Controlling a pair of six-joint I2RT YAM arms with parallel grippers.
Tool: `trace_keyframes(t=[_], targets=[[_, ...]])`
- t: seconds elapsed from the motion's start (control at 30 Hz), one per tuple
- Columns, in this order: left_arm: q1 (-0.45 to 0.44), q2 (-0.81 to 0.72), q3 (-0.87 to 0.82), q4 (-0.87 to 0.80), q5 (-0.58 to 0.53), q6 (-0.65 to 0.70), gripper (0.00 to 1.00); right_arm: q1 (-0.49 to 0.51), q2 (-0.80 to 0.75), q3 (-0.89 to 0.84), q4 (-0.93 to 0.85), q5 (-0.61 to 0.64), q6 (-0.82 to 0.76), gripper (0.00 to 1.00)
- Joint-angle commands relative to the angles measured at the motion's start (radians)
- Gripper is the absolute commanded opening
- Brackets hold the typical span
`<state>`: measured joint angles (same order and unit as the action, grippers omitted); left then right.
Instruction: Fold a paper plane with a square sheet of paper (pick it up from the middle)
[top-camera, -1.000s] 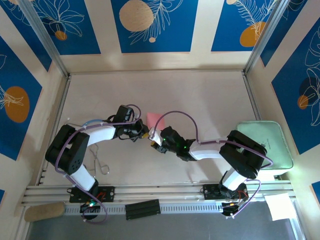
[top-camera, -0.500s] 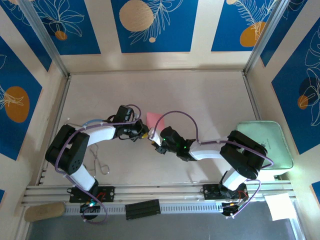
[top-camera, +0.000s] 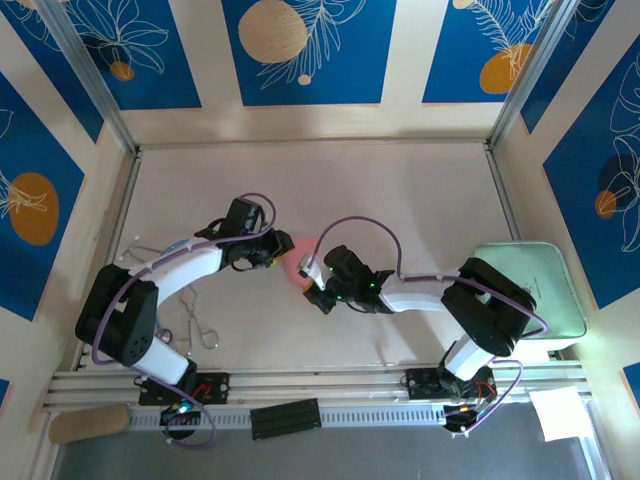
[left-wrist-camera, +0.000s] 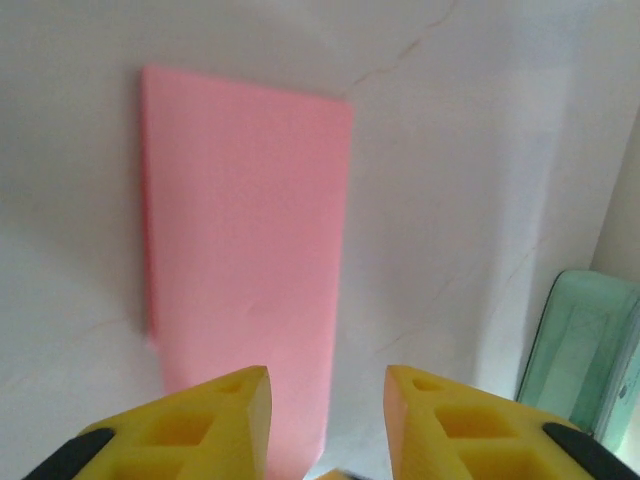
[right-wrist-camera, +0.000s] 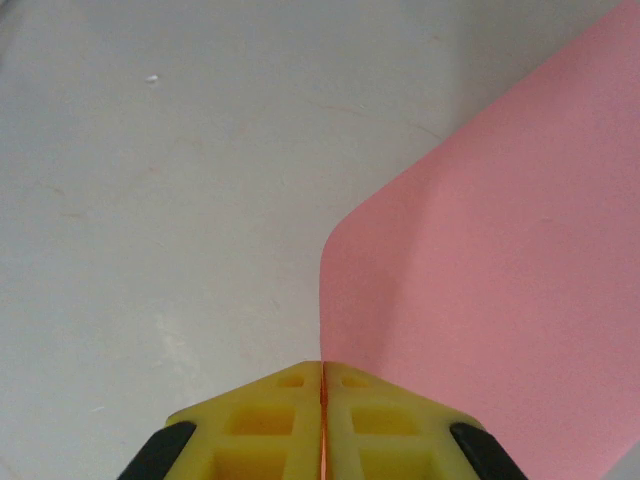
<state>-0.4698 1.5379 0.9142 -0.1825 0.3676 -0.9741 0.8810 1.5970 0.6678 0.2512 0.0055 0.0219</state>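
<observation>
The square sheet of paper (top-camera: 299, 263) is pink-red and sits between the two grippers near the table's middle. In the right wrist view the paper (right-wrist-camera: 500, 300) curves up from the table, and my right gripper (right-wrist-camera: 322, 375) is shut on its near edge. That right gripper (top-camera: 312, 272) meets the sheet from the right. My left gripper (top-camera: 274, 250) stands just left of the sheet. In the left wrist view the paper (left-wrist-camera: 245, 250) lies ahead as a tall strip, and my left gripper (left-wrist-camera: 328, 400) is open with nothing between its yellow fingers (left-wrist-camera: 215, 420).
A pale green bin stands at the table's right edge, and its corner (left-wrist-camera: 585, 350) appears in the left wrist view. A white paper sheet (top-camera: 560, 412) rests off the front right. Loose cable (top-camera: 195, 325) lies beside the left arm. Walls close the table in on three sides.
The left gripper has opened and drawn back to the left, off the paper. The right gripper has shut on the paper's edge. The sheet now sits slightly lower and nearer.
</observation>
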Motion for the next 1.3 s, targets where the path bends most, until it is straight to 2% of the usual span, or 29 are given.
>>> trace_keyframes(t=[0.0, 0.27, 0.8, 0.9, 1.27], targets=[[-0.01, 0.082, 0.052, -0.027, 0.026, 0.058, 0.31, -0.01, 0.024, 0.029, -0.02, -0.119, 0.087, 0.09], [-0.016, 0.248, 0.13, -0.042, 0.029, 0.104, 0.19, -0.043, 0.052, 0.027, -0.001, -0.211, 0.198, 0.08], [-0.029, 0.373, 0.201, -0.104, 0.013, 0.162, 0.14, -0.118, 0.069, 0.049, -0.026, -0.288, 0.276, 0.06], [-0.032, 0.389, 0.212, -0.128, 0.005, 0.176, 0.13, -0.129, 0.064, 0.05, -0.026, -0.275, 0.299, 0.05], [-0.041, 0.419, 0.229, -0.159, -0.002, 0.199, 0.09, -0.135, 0.07, 0.086, -0.107, -0.095, 0.351, 0.04]])
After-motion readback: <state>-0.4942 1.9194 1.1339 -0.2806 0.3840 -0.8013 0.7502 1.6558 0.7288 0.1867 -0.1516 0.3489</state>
